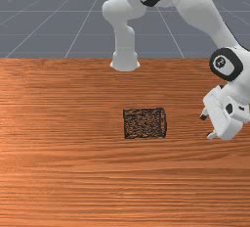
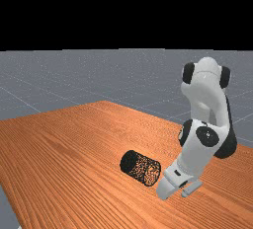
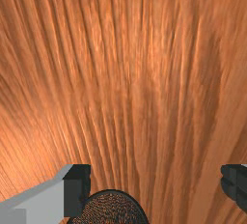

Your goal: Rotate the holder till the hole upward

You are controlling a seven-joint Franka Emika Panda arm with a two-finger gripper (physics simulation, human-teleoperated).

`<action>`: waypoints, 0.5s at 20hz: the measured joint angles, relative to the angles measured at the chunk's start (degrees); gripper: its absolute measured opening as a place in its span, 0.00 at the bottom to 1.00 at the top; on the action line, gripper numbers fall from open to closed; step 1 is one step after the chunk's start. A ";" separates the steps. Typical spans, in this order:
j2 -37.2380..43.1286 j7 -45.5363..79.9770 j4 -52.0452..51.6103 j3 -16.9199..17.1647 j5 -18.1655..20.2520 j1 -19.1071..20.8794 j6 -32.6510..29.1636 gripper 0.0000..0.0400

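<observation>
Front view: the black mesh holder lies on its side on the counter, long axis running toward the spread claw, apart, toward the front view's right.

wrist view: holder and both fingers cut off | front view: arm and table's near corners cropped; table sides too; holder's open end indistinct
</observation>
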State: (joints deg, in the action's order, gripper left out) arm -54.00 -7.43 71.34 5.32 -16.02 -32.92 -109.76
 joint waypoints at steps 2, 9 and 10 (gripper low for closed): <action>-0.41 0.54 -0.01 1.56 -2.05 -0.94 1.94 1.00; 2.42 0.95 8.16 7.03 -9.07 -1.20 1.65 1.00; 3.02 0.68 9.19 6.83 -8.76 -0.70 0.58 1.00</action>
State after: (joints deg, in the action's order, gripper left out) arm -50.98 -6.75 80.53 12.15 -24.78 -33.62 -109.19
